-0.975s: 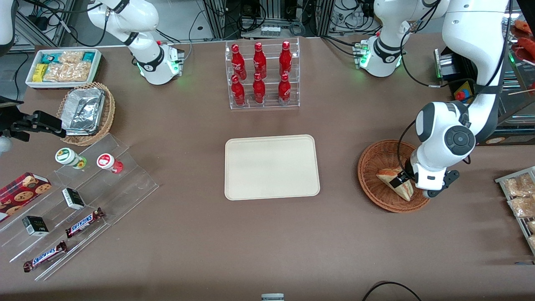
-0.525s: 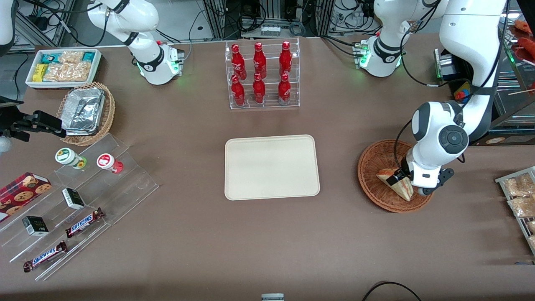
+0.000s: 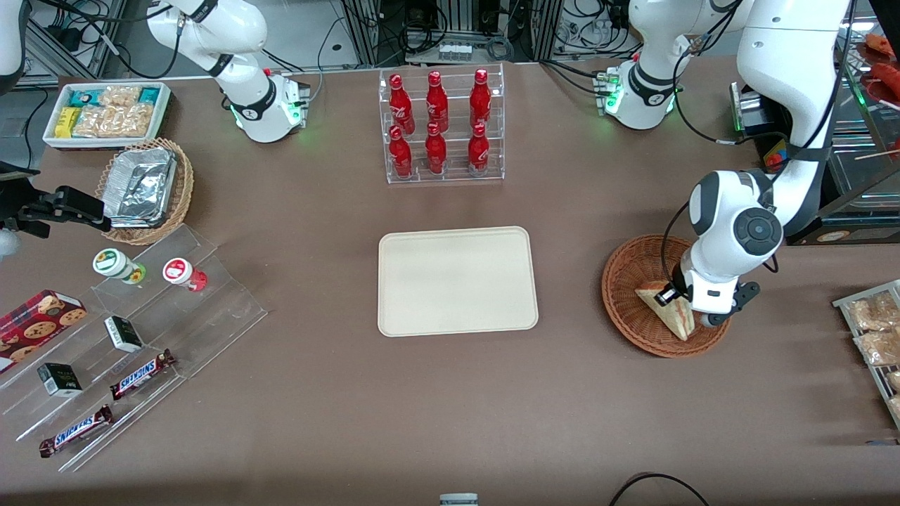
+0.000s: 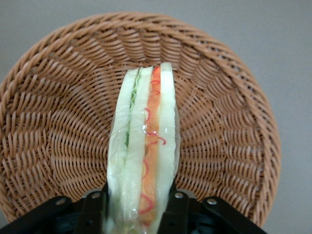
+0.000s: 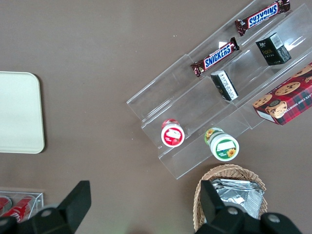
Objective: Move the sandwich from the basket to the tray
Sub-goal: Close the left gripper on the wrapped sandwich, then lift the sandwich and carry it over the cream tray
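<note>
Gripper (image 3: 673, 301) over the basket (image 3: 626, 309), toward the working arm's end of the table, fingers (image 4: 95, 209) pinching the sandwich (image 3: 668, 309) from both sides — bread squeezed between them, cut edge with orange and green layers facing the wrist camera (image 4: 144, 156). Sandwich inside the basket's rim (image 4: 234, 63); raised or resting, cannot tell. Tray (image 3: 457, 281) bare at the table's middle, well apart — nearer the front camera than the rack of red bottles (image 3: 439, 126).

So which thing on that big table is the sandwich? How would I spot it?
Look toward the working arm's end of the table for the round reddish-brown basket. The gripper there holds the sandwich between its fingers. It is a pale bread wedge with orange and green filling, the only thing in that basket.
</note>
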Tool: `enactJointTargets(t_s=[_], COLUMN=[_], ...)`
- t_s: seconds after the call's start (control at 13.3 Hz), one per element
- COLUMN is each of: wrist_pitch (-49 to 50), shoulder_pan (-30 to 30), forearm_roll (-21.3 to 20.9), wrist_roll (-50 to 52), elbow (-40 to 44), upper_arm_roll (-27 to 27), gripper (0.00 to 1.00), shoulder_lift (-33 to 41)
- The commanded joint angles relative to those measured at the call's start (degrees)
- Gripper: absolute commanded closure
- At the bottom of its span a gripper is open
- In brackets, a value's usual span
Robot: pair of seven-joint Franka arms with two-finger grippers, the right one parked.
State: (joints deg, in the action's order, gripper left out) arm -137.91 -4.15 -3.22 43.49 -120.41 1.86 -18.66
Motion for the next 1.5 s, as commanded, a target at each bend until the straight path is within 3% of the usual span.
enactJointTargets(t_s=[0.0,0.15,0.38,0.67,0.97,1.12,1.43], wrist_pitch=[8.67,20.34,32.68,32.36,31.66,31.30,24.64], shoulder_pan=[-1.38,-3.39,-9.45,-21.39,-30.72,-34.24,-39.17], forearm_roll=[-2.66,-4.87,-4.26,-3.55,-1.62,-1.62,-1.88], wrist_roll=[0.55,0.28,0.63,1.33,1.86,4.66,4.76], elbow=[5.77,14.27,26.60,30.48,39.26,43.83,44.21], upper_arm_roll=[0.16,0.24,0.25,0.33,0.33,0.33,0.33], gripper=[1.00,1.00,1.00,1.00,1.00,1.00,1.00], shoulder_lift=[1.42,1.87,1.17,-0.84,-9.71,-14.81,-20.09])
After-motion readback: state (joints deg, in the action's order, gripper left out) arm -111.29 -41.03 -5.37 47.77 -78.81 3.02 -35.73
